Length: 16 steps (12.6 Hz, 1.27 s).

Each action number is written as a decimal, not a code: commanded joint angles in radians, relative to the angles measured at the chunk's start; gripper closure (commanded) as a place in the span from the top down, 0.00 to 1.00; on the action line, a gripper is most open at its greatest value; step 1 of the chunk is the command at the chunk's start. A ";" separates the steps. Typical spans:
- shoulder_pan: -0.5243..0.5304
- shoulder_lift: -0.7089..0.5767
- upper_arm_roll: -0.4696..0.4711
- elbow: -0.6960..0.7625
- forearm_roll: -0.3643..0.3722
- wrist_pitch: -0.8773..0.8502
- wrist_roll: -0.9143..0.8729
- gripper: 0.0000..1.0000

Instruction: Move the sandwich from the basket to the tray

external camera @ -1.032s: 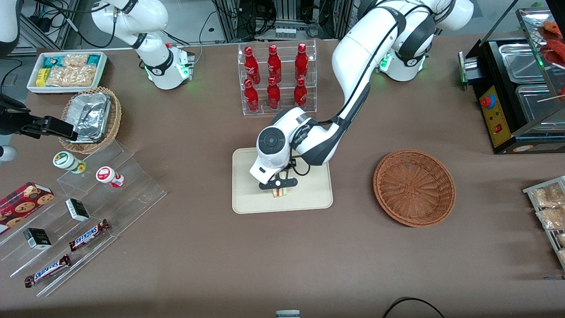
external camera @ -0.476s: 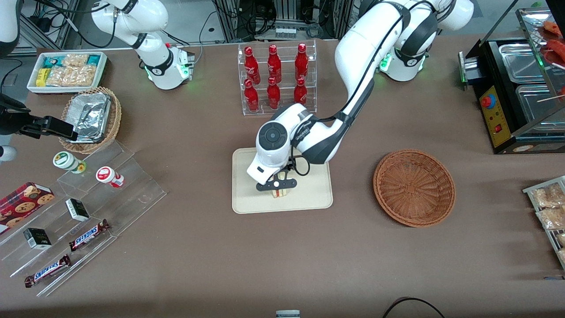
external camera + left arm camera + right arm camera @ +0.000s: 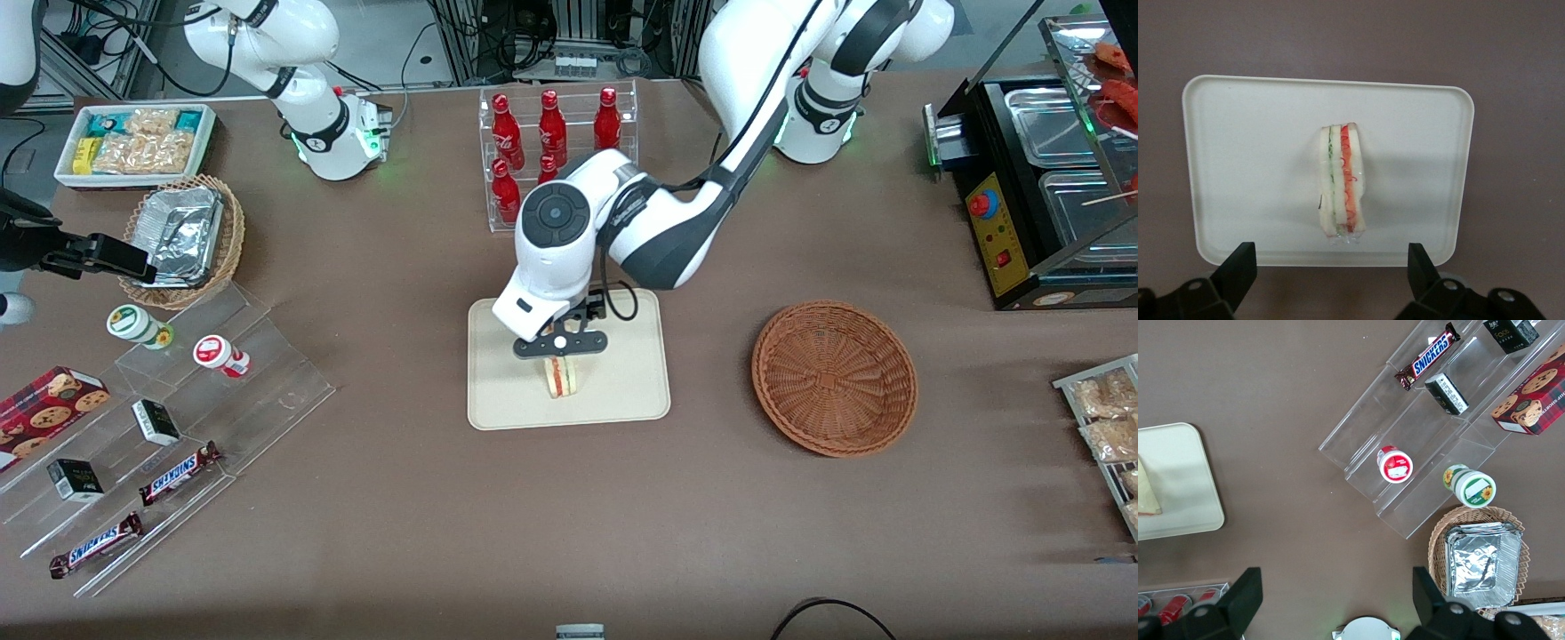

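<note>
The sandwich [image 3: 561, 377] [image 3: 1341, 185] stands on its edge on the cream tray [image 3: 622, 391] [image 3: 1238, 167], its red and green filling layers facing up. My gripper [image 3: 562, 345] [image 3: 1331, 270] hangs open above the tray, raised clear of the sandwich, with nothing between its fingers [image 3: 1238, 267]. The reddish-brown wicker basket [image 3: 834, 378] sits empty on the table toward the working arm's end. An edge of the tray [image 3: 1178, 507] and a corner of the sandwich [image 3: 1146, 493] show in the right wrist view.
A clear rack of red bottles [image 3: 556, 156] stands farther from the front camera than the tray. Acrylic steps with snacks [image 3: 160, 418], a tan basket of foil containers [image 3: 182, 238] and a white snack bin [image 3: 133, 142] lie toward the parked arm's end.
My gripper has let go of the sandwich and risen away from it; the sandwich stays standing on the tray.
</note>
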 commanded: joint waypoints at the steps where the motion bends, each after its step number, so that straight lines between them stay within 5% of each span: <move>1: 0.033 -0.057 0.038 -0.031 -0.004 -0.035 0.034 1.00; 16: 0.476 -0.606 0.040 -0.642 -0.032 -0.087 0.749 1.00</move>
